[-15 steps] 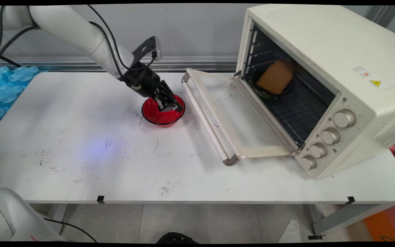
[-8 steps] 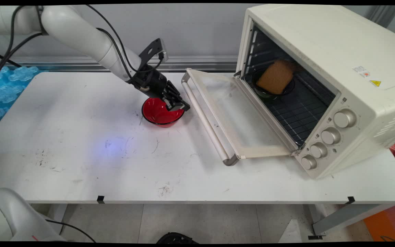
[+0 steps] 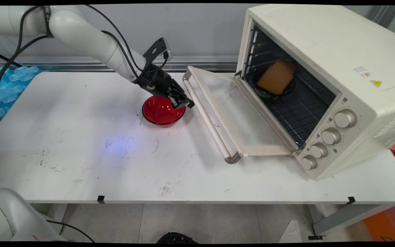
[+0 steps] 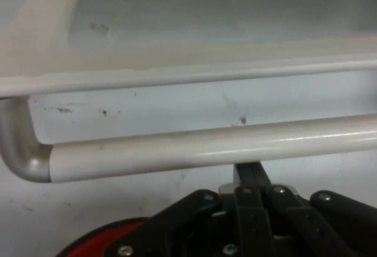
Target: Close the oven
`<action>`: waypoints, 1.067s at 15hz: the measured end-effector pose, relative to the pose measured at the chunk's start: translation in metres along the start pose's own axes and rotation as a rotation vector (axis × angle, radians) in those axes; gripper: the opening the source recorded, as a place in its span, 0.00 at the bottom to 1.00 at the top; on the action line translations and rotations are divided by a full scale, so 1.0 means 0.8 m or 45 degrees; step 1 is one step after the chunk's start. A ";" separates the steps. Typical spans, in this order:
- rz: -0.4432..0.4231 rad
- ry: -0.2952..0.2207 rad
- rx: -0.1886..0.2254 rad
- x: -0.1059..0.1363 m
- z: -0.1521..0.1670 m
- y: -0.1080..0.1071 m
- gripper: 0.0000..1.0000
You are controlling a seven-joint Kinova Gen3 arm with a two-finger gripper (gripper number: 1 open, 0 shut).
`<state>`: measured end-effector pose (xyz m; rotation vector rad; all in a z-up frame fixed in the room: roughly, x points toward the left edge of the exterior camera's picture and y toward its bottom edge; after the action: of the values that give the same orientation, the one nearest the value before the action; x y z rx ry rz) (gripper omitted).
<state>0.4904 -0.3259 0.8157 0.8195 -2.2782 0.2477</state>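
My black gripper (image 3: pixel 188 103) is shut, with nothing between its fingers. It sits low over the right rim of a red bowl (image 3: pixel 159 113) and reaches toward the open oven door (image 3: pixel 242 113). In the hand view the joined fingertips (image 4: pixel 251 173) sit just under the cream handle bar (image 4: pixel 206 148) of the door, at or very near it. The bowl's red rim (image 4: pixel 100 242) shows at the bottom left, under the linkage. In the main view the handle (image 3: pixel 208 120) runs along the door's left edge.
The cream toaster oven (image 3: pixel 321 51) stands at the right, with several knobs (image 3: pixel 344 118) on its front panel. Inside it, a brown slice of toast (image 3: pixel 275 77) lies on a dark dish (image 3: pixel 264 93) on the rack. Blue padding (image 3: pixel 2 89) lies off the table's left edge.
The gripper has moved right, from above the middle of the bowl to the door handle. The door's handle end has risen slightly.
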 end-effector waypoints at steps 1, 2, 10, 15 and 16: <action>-0.002 0.004 0.004 0.002 0.000 0.000 0.00; -0.003 0.007 0.008 0.003 0.000 0.000 0.00; 0.002 0.052 0.026 0.034 -0.010 0.001 0.00; 0.025 0.091 0.021 0.062 -0.015 0.001 0.00; 0.031 0.100 0.020 0.068 -0.014 0.001 0.00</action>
<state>0.4656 -0.3480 0.8607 0.7775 -2.2165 0.3041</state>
